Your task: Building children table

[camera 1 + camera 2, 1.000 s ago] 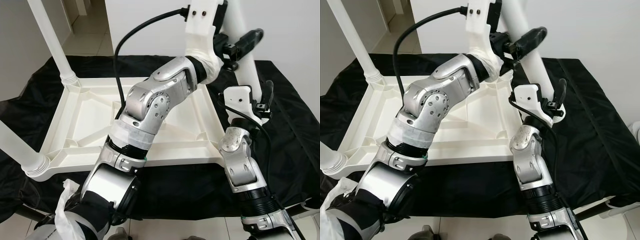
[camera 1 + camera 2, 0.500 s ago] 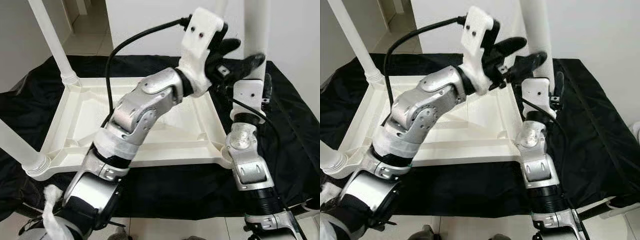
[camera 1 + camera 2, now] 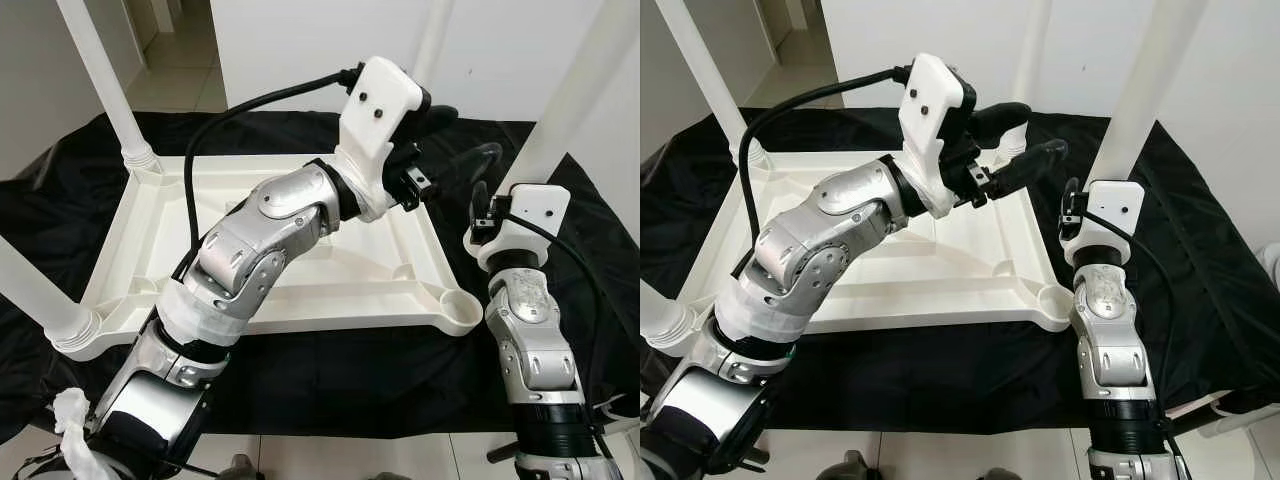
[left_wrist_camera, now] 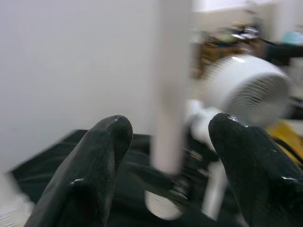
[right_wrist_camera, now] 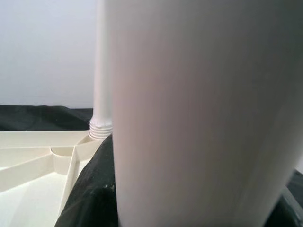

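leg [image 3: 575, 95] now tilted off its socket [image 3: 460, 303], left claw [image 3: 1025, 140] released.

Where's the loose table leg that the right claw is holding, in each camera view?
Left eye view: the loose leg slants up the right side, above the right claw.
Right eye view: right of centre, tilted.
Left wrist view: probably the blurred white pole at centre.
Right wrist view: the wide white cylinder up close.
Shared landmark: the upright far leg, just beside it.
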Controlling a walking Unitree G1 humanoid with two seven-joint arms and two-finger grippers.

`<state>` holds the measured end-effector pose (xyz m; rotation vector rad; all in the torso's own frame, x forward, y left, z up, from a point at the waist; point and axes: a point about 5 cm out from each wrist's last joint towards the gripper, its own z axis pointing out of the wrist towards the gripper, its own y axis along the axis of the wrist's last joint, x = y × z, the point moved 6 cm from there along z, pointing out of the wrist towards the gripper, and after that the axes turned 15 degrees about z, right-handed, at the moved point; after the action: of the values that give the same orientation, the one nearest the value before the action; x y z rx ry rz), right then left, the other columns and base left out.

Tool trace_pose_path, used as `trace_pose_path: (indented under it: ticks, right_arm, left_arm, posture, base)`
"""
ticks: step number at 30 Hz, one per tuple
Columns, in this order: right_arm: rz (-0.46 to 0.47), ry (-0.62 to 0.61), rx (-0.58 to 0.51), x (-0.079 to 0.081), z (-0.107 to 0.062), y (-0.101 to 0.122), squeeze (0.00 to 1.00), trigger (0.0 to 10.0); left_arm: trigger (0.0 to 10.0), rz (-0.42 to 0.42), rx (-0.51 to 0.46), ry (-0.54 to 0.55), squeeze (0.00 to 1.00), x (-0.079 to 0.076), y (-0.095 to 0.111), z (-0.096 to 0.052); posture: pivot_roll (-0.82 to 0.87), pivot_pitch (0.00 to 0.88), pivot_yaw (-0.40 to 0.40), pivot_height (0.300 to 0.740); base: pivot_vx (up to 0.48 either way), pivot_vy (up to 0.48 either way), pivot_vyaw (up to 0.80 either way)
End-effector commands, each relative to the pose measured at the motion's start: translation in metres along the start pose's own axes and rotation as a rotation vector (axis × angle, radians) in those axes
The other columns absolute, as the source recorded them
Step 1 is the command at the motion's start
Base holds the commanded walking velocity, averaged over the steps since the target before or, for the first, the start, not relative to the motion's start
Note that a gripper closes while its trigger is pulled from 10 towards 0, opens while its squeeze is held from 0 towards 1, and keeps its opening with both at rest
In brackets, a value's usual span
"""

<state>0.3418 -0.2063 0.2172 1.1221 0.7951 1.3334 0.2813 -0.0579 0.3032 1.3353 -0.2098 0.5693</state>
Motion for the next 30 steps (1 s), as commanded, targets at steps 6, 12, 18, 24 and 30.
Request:
trace_pose_path:
  ticks: [6,12,18,24,30]
  right_arm:
    - [0.085,0.009,0.04,0.003,-0.016,-0.008,0.0,10.0]
    - [0.087,-0.012,0.067,-0.004,-0.024,-0.016,0.0,10.0]
    - [0.077,-0.004,0.009,-0.006,-0.025,-0.005,0.0,10.0]
    - [0.054,-0.006,-0.009,-0.007,-0.027,-0.001,0.0,10.0]
    - [0.044,0.064,0.008,-0.002,-0.034,-0.007,0.0,10.0]
  left_arm:
    - [10.0,0.009,0.046,0.024,0.0,-0.002,-0.023,-0.012]
    - [10.0,-0.036,0.127,0.105,0.0,-0.001,-0.047,-0.023]
    - [10.0,-0.042,0.153,0.158,0.0,0.004,-0.054,-0.028]
    - [10.0,-0.037,0.16,0.148,0.0,0.002,-0.06,-0.031]
    - [10.0,0.057,0.215,0.12,0.0,-0.008,-0.075,-0.035]
  posture:
    - [-0.02,0.0,0.023,0.74]
    - [-0.03,0.0,0.026,0.74]
    - [-0.03,0.0,0.022,0.74]
    - [-0.03,0.0,0.022,0.74]
    - [-0.03,0.0,0.023,0.74]
  base:
    - [0.0,0.0,0.0]
    - [0.0,0.0,0.0]
    - [0.0,0.0,0.0]
    - [0.0,0.0,0.0]
    - [0.0,0.0,0.0]
